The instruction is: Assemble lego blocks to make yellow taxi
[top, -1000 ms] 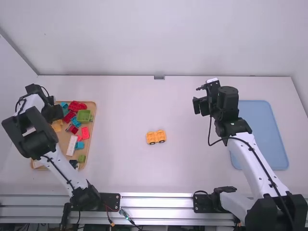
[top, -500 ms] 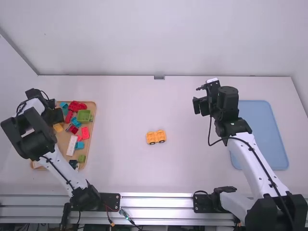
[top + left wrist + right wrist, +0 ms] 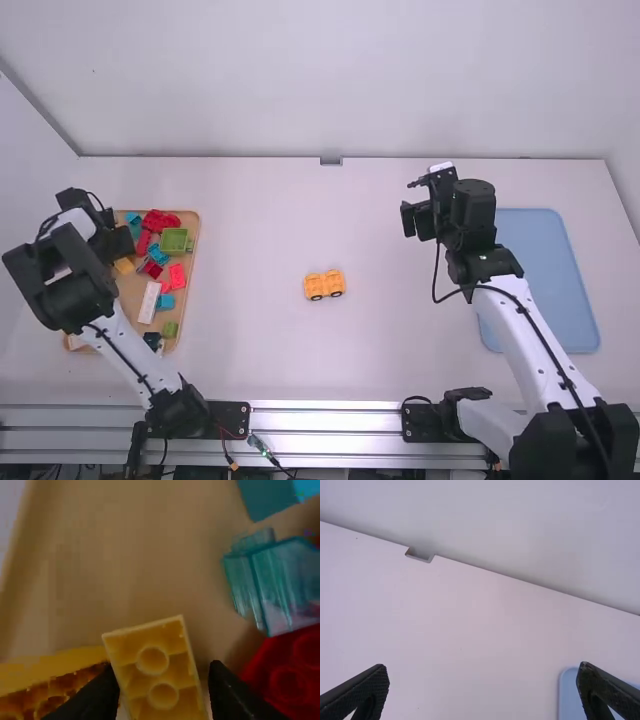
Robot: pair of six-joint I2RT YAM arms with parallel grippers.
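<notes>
Left claw point(image 3: 112, 240) | parted around yellow block point(image 3: 159, 677), contact hard to judge | right claw point(image 3: 437, 184) | spread open

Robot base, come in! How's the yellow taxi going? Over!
Left tool open, yellow block between its fingers. Right tool open, empty. Wheeled taxi part on the table. Another yellow piece crowds one left finger.

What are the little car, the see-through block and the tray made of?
The car looks like smooth, solid plastic: its orange is even and its shape blocky. The see-through block seems to be glossy clear plastic, because light shows through its blue-green sides. The tray could be dull-finished wood, being plain tan, but I can't make out any grain, so maybe plastic.
</notes>
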